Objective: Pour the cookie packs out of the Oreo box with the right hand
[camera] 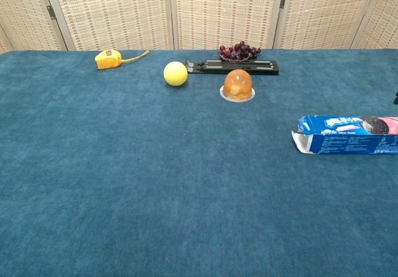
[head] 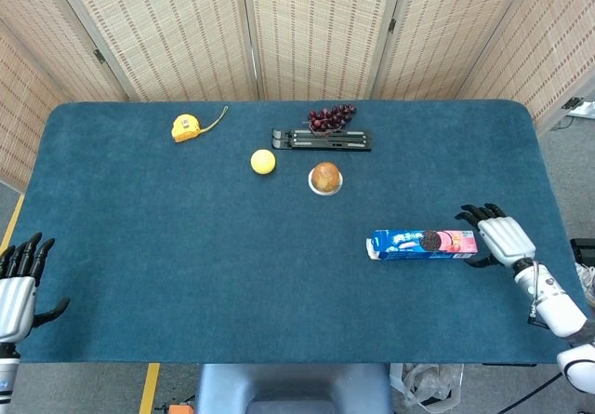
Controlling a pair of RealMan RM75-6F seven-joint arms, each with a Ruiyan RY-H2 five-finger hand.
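Both hands hold nothing, fingers spread: the right hand sits just beside the pink end of the Oreo box lying flat toward the table's right edge, the left hand at its front-left corner.

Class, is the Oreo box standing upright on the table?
No, the Oreo box lies flat on its long side on the table.

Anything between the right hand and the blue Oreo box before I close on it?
Nothing: in the head view the right hand sits right at the pink end of the blue Oreo box, with no object between them.
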